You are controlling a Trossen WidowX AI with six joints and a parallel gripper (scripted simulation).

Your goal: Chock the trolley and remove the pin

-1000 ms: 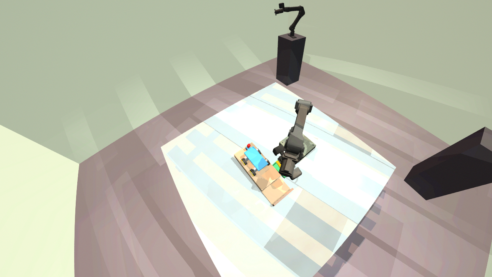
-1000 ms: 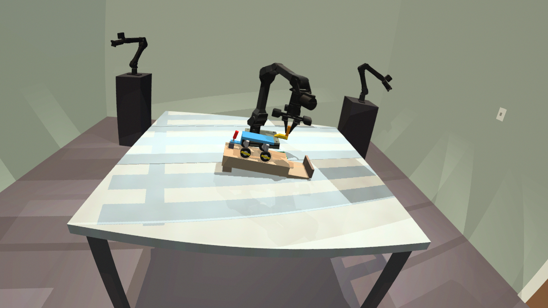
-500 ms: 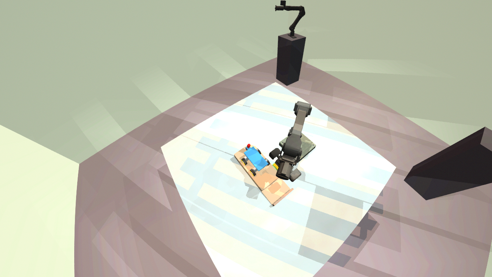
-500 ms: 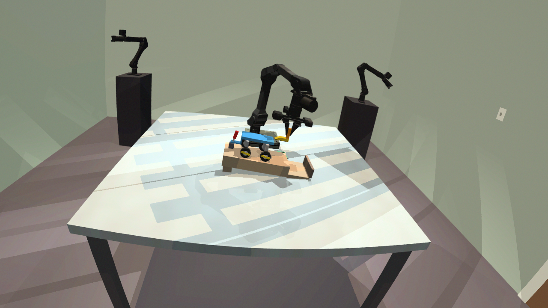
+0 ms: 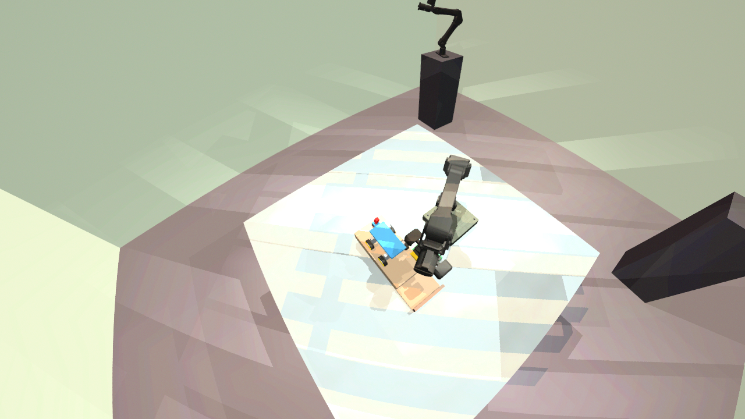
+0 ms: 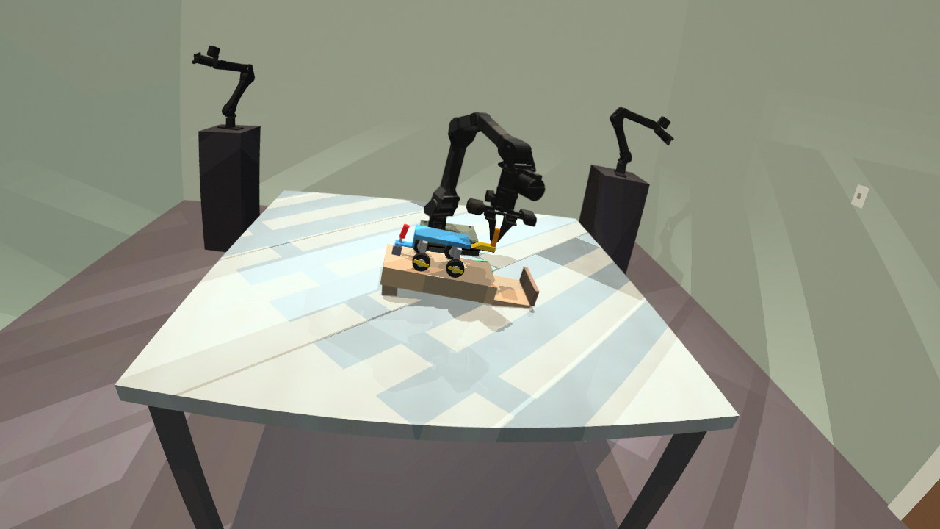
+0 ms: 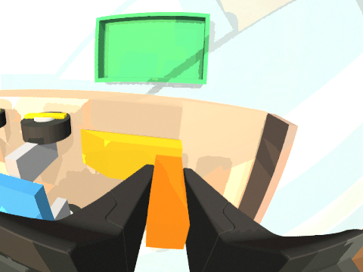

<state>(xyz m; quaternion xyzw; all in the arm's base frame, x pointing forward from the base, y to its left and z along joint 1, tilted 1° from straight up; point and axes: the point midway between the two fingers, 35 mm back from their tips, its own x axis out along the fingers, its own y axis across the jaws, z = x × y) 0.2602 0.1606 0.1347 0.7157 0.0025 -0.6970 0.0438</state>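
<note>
My gripper is shut on the orange handle of the yellow chock. The chock is held above the ramp, downhill of the trolley, with a gap between it and the nearest visible wheel in the wrist view. The blue trolley stands on the ramp. The red-headed stop pin is upright at its uphill end. The green tray lies beside the ramp, mostly hidden in the top and exterior views.
A brown end board stands at the ramp's low end. The arm's base plate is behind the ramp and tray. Two other arms stand on dark pedestals beyond the table.
</note>
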